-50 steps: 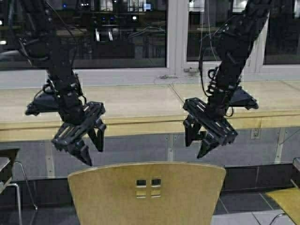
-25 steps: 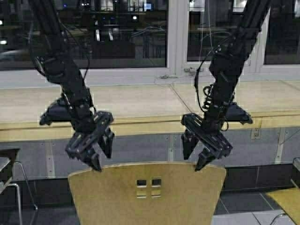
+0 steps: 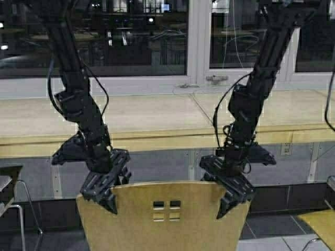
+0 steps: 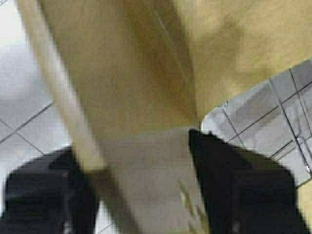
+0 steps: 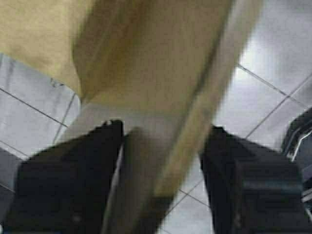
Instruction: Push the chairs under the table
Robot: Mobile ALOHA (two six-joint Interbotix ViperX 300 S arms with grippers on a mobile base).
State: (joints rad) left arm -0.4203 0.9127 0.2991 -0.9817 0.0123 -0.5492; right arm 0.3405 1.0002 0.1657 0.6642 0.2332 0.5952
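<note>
A tan plywood chair (image 3: pixel 165 219), its backrest pierced by small holes, stands in front of the long pale table (image 3: pixel 157 117) in the high view. My left gripper (image 3: pixel 107 196) is open and straddles the backrest's top edge near its left corner. My right gripper (image 3: pixel 226 201) is open and straddles the top edge near the right corner. In the left wrist view the backrest (image 4: pixel 122 73) runs between the fingers of the left gripper (image 4: pixel 131 156). In the right wrist view the backrest (image 5: pixel 146 58) passes between the fingers of the right gripper (image 5: pixel 163 129), with gaps on both sides.
A second tan chair seat (image 3: pixel 319 222) shows at the lower right. A dark seat on chrome legs (image 3: pixel 8 183) stands at the left edge. Windows rise behind the table. Grey tiled floor (image 5: pixel 273 53) lies below.
Both arms have come down from above the chair. Their open fingers now sit over the backrest's top edge instead of hanging in front of the table edge.
</note>
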